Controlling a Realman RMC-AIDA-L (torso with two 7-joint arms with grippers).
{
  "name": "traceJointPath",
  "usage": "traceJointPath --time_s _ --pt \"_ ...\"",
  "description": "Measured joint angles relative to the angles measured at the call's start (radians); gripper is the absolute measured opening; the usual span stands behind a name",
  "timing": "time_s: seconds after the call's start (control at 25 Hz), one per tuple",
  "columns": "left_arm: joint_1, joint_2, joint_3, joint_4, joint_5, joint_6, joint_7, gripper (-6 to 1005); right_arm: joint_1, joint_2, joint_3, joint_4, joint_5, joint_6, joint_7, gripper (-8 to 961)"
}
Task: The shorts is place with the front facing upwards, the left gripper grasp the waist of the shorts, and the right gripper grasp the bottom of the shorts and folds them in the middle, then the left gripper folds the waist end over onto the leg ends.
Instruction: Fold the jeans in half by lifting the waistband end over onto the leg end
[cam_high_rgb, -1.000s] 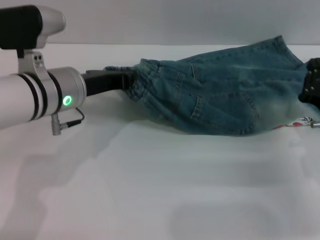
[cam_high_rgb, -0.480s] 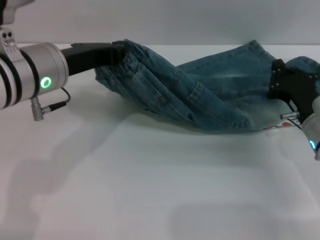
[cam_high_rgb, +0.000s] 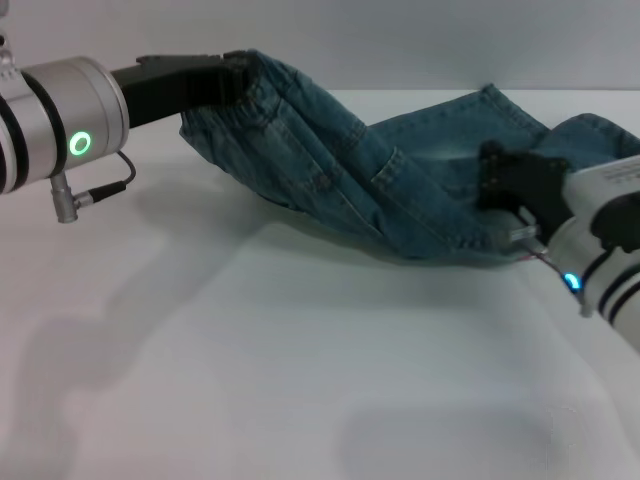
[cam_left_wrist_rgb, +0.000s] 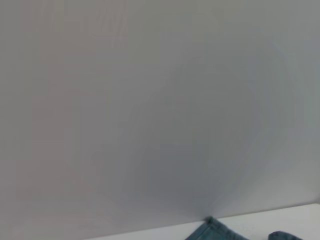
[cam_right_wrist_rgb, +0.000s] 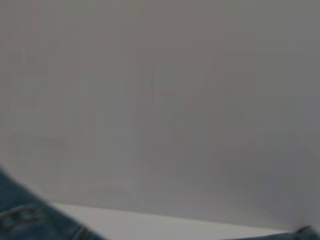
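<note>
Mid-fold down the middle. Left tool (cam_high_rgb: 235, 75) clamped on waist of the shorts (cam_high_rgb: 250, 95), raised off desk (cam_high_rgb: 300, 380). Shorts (cam_high_rgb: 400, 190) sagged between tools. Right tool (cam_high_rgb: 500, 180) at bottom hems, grip unclear. Next: lay flat, carry waist over leg ends.

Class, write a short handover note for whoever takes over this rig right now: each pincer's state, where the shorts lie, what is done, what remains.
Left pincer: shut on the waist of the shorts, raised off the white table at far left.
Right pincer: shut on the bottom of the shorts, low at right.
Shorts: stretched between both pincers, middle sagging onto the table.
Done: both ends grasped; lengthwise fold looks under way.
Left: lay the shorts down, then fold the waist end over onto the leg ends.
</note>
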Motion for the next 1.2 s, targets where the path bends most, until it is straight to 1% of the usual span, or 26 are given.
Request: traceJointPath --time_s 0.12,0.36,0.48,0.64,0.76,0.84,0.92,1.08,1.2 --pt "0.000 0.001 0.000 -0.026 0.000 -0.005 0.001 50 0.038 -0.002 -0.043 -0.002 0.000 0.049 0.074 -3" --pt "-0.006 0.000 0.000 -0.065 -0.001 -0.015 0.011 50 0.090 0.001 -0.120 0.010 0.000 0.098 0.115 -3" --pt "-0.010 0.000 0.001 -0.073 -0.001 -0.016 0.012 50 0.134 0.001 -0.169 0.020 0.000 0.137 0.170 -3" --pt "-0.019 -0.001 0.006 -0.075 -0.001 -0.016 0.013 50 0.183 0.002 -0.215 0.014 0.000 0.149 0.203 -3" --pt "-0.022 -0.002 0.009 -0.074 -0.001 -0.014 0.013 50 0.200 0.003 -0.231 0.012 0.000 0.150 0.217 -3" --pt "-0.022 -0.002 0.009 -0.070 -0.001 -0.013 0.013 50 0.189 0.003 -0.222 0.012 0.000 0.150 0.220 -3" --pt "-0.019 -0.002 0.008 -0.069 -0.002 -0.012 0.014 50 0.163 -0.001 -0.201 0.012 0.000 0.150 0.220 -3" --pt "-0.009 -0.001 0.002 -0.078 -0.005 -0.012 0.016 50 0.082 -0.015 -0.114 0.010 -0.007 0.148 0.204 -3" --pt "-0.006 -0.001 0.003 -0.092 -0.006 -0.014 0.016 50 0.047 -0.018 -0.064 0.008 -0.009 0.149 0.188 -3"
